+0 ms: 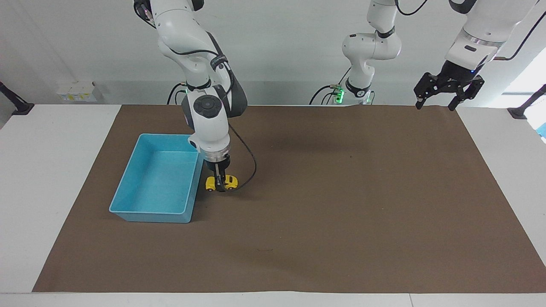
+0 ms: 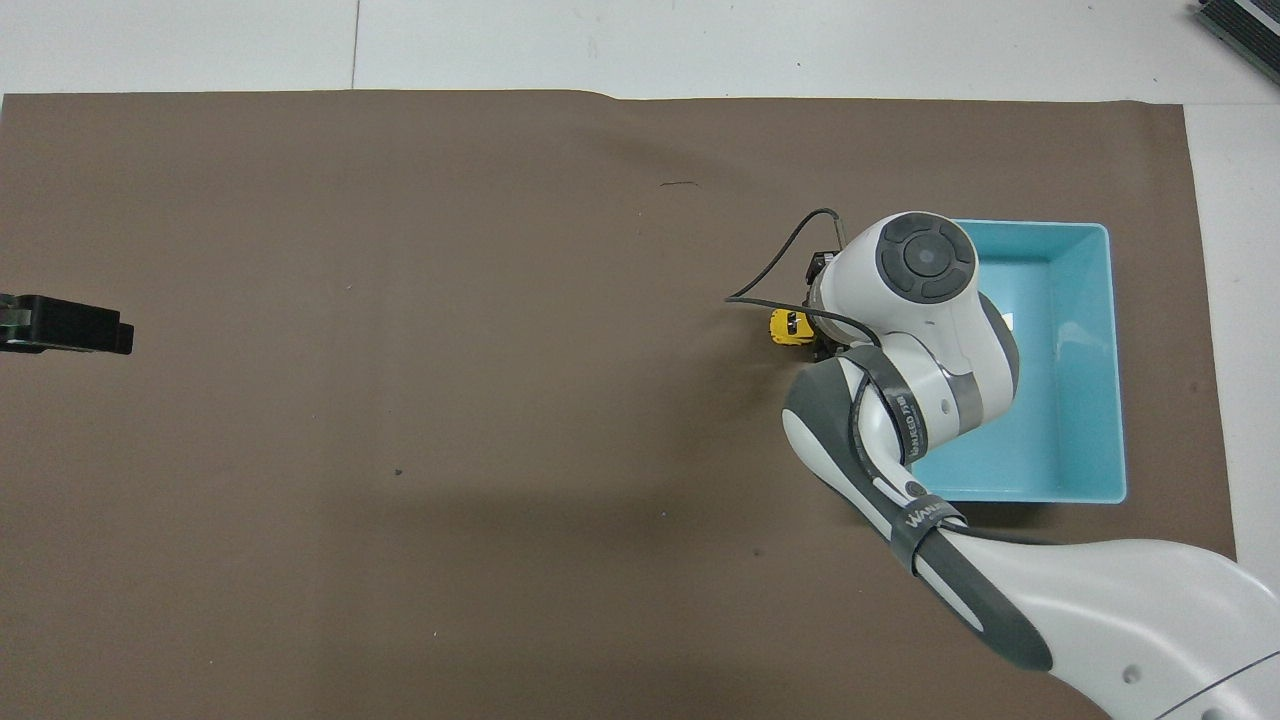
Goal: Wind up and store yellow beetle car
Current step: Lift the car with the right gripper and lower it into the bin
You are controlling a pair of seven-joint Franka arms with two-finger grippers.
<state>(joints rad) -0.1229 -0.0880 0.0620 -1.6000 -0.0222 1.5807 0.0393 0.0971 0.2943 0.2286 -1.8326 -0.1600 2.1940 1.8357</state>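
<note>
I see my right gripper (image 1: 220,184) clamped on the yellow beetle car (image 1: 222,183), low over the mat just beside the blue bin (image 1: 128,200) (1 short hop away). My left gripper (image 1: 448,91) waits open.

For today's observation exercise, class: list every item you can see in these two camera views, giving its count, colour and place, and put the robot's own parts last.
yellow beetle car: one, yellow, held in the air beside the bin, on the side toward the table's middle.
blue bin: one, light blue, on the mat toward the right arm's end of the table; nothing shows inside it.
mat: one, brown, covering most of the table.
table: one, white.
right gripper: one, black, shut on the car, low over the mat.
left gripper: one, black, open, raised over the mat's corner; this arm waits.
</note>
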